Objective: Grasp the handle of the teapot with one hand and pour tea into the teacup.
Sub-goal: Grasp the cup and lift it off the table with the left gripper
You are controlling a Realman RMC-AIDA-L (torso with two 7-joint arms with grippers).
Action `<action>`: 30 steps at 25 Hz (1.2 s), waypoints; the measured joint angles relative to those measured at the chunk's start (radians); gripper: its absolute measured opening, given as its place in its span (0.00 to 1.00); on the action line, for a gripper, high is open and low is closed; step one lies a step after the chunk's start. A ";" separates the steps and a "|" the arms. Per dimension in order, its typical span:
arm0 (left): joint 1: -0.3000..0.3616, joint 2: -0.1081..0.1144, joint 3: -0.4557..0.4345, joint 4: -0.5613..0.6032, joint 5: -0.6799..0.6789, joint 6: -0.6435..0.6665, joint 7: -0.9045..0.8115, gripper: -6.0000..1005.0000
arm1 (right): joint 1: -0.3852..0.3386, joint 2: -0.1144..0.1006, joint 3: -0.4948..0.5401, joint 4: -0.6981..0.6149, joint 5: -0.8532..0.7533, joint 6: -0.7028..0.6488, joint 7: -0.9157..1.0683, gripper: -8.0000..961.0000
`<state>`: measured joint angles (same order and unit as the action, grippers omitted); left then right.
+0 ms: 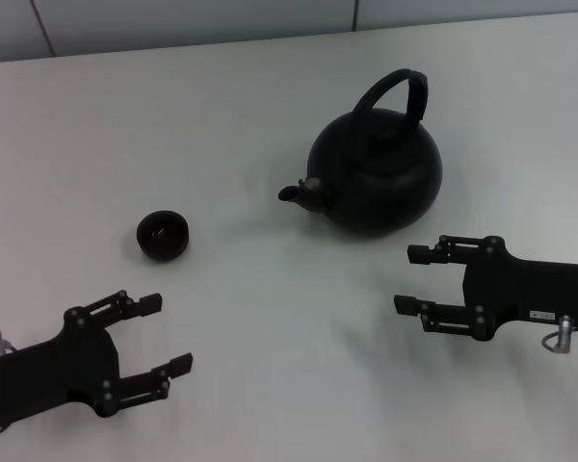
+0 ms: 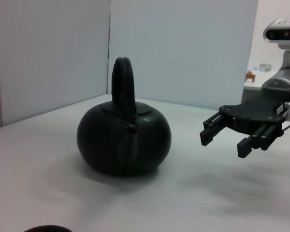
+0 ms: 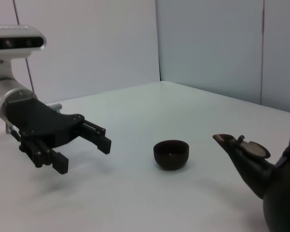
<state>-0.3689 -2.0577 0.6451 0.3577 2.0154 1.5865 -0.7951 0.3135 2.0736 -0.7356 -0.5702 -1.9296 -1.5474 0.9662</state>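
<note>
Now, from the head view, the teapot (image 1: 376, 178) stands on the white surface (image 1: 250, 115), toward the far right, and its spout points left at the teacup (image 1: 163, 235), well apart. The handle (image 1: 397, 93) arches over the top. The right gripper (image 1: 412, 279) waits just in front of the pot, its fingers wide and holding nothing; it is clearly the nearer arm. The left gripper (image 1: 166, 334) rests near the front left, also wide.

In the left wrist view, the handle (image 2: 123, 82) shows edge-on, a thin upright hoop, with the right gripper (image 2: 224, 138) beside the pot (image 2: 124, 140).

In the right wrist view, the cup (image 3: 171, 154) lies between the spout and the left gripper (image 3: 82, 154).
</note>
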 joint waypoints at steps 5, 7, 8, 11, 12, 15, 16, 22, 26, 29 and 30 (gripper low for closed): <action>0.004 -0.001 0.005 0.018 0.001 0.001 -0.004 0.81 | 0.005 0.002 -0.004 0.001 0.000 0.011 -0.004 0.70; 0.004 -0.001 0.005 0.019 0.001 0.001 -0.005 0.81 | 0.005 0.003 -0.004 0.001 0.000 0.012 -0.004 0.70; 0.004 -0.001 0.004 0.019 0.001 0.001 -0.005 0.81 | 0.006 0.003 -0.005 0.001 0.001 0.012 -0.004 0.70; 0.004 -0.001 0.004 0.019 0.000 -0.002 -0.005 0.81 | 0.007 0.003 -0.005 0.001 0.004 0.012 -0.004 0.70; 0.004 -0.001 0.001 0.019 -0.002 -0.002 -0.005 0.81 | 0.008 0.003 -0.005 0.001 0.004 0.012 -0.004 0.70; 0.003 -0.004 -0.031 0.018 -0.016 -0.006 -0.005 0.81 | 0.009 0.004 -0.004 0.001 0.004 0.012 -0.004 0.70; 0.001 -0.005 -0.053 0.014 -0.023 -0.011 -0.003 0.81 | 0.009 0.004 -0.002 0.001 0.005 0.012 -0.004 0.70; -0.025 -0.009 -0.176 -0.022 -0.129 -0.069 0.007 0.81 | 0.013 0.006 0.001 0.004 0.006 0.008 -0.004 0.70; -0.030 -0.009 -0.182 -0.029 -0.179 -0.080 0.026 0.81 | 0.015 0.006 0.003 0.007 0.006 0.005 -0.004 0.70; -0.031 -0.007 -0.177 -0.029 -0.182 -0.081 0.032 0.81 | 0.017 0.006 0.004 0.012 0.006 0.005 -0.005 0.70; -0.031 -0.007 -0.176 -0.028 -0.180 -0.081 0.032 0.81 | 0.018 0.006 0.004 0.013 0.006 0.005 -0.004 0.70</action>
<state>-0.3997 -2.0646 0.4694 0.3296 1.8352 1.5052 -0.7632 0.3314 2.0799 -0.7316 -0.5573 -1.9235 -1.5419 0.9617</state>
